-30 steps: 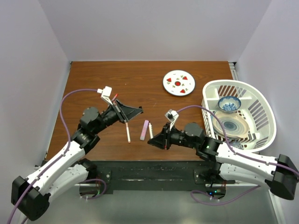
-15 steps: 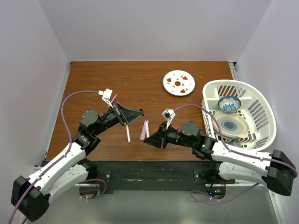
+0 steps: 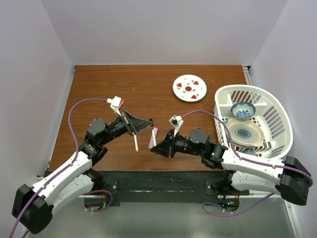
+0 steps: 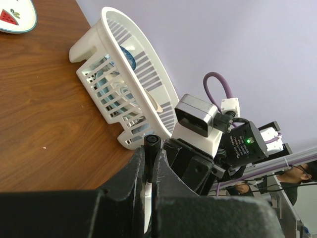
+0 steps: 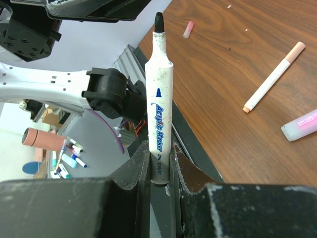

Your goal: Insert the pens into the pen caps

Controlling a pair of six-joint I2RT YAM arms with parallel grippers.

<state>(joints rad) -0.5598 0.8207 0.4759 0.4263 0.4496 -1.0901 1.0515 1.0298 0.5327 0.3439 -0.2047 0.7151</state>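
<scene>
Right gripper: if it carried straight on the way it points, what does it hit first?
Probably the left gripper, which faces it. The white marker held by the right gripper leads, so its black tip would touch first. Depth is unclear; it could pass alongside.

Right wrist view: the pen's (image 5: 159,114) lower end is hidden between the right fingers (image 5: 130,174). The pink marker (image 5: 302,126) is cut off by the right edge.
Left wrist view: a black-tipped piece (image 4: 151,141) is mostly buried between the left fingers (image 4: 130,178); whether it is a pen or a cap cannot be told. The plate (image 4: 11,17) is cropped at the corner.
</scene>
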